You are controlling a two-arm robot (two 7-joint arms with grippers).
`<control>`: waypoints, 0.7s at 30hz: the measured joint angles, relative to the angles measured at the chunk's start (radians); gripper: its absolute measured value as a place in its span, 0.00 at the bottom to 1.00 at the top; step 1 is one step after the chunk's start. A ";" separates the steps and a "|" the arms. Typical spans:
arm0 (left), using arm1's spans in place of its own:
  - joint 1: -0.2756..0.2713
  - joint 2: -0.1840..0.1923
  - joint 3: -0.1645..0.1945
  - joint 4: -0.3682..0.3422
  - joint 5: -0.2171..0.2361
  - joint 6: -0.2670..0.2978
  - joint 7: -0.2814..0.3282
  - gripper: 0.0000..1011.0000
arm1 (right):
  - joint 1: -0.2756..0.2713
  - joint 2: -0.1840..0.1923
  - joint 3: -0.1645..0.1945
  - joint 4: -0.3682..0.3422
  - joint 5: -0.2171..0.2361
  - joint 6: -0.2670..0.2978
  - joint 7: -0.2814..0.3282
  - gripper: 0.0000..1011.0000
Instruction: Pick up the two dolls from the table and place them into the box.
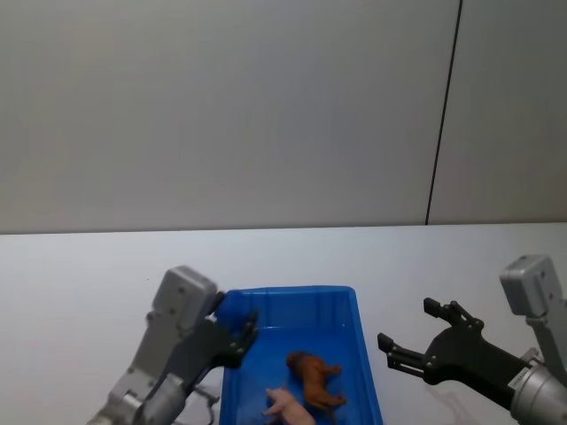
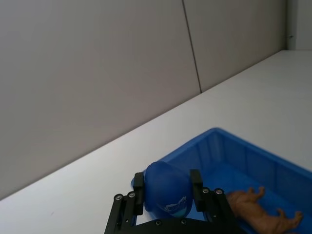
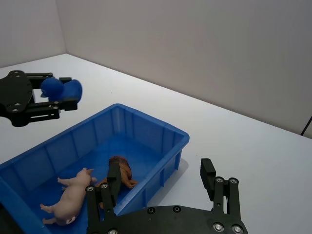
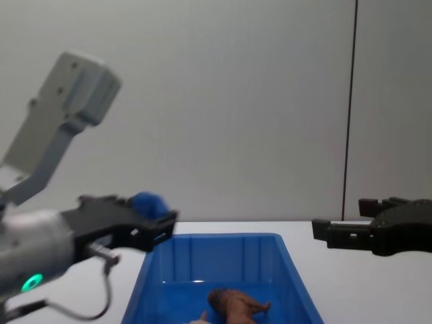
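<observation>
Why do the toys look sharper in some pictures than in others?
Right wrist view: even light, and the pink pig and brown lion in the blue bin look crisp. Chest view: the lion looks soft and dim. Left wrist view: the blue toy in the left gripper sits very close and slightly blurred.

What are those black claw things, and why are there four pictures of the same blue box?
They are a robot's two hands, called grippers. Four cameras look at once: one on its head, one on its chest, one on each wrist. The left gripper is pinching a small blue toy above the blue box, near its left edge. The right gripper is open and holds nothing. Inside the box lie two toy animals: a brown shaggy one and a pink one.
</observation>
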 joint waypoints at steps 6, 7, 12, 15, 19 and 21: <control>-0.049 -0.049 0.018 0.033 0.035 -0.019 -0.053 0.70 | 0.000 0.000 0.000 0.000 0.000 0.000 0.000 0.99; -0.052 -0.052 0.019 0.036 0.039 -0.022 -0.059 0.72 | 0.000 0.000 0.000 0.000 0.000 0.000 0.000 0.99; -0.082 -0.081 0.029 0.058 0.056 -0.034 -0.092 0.87 | 0.000 0.000 0.000 0.000 0.000 0.000 0.000 0.99; -0.090 -0.088 0.030 0.063 0.059 -0.039 -0.103 0.95 | 0.000 0.000 0.000 0.000 0.000 0.000 0.000 0.99; -0.099 -0.094 0.030 0.066 0.062 -0.050 -0.119 0.99 | 0.000 0.000 0.000 0.000 0.000 0.000 0.000 0.99; -0.102 -0.097 0.030 0.066 0.063 -0.054 -0.125 0.99 | 0.000 0.000 0.000 0.000 0.000 0.000 0.000 0.99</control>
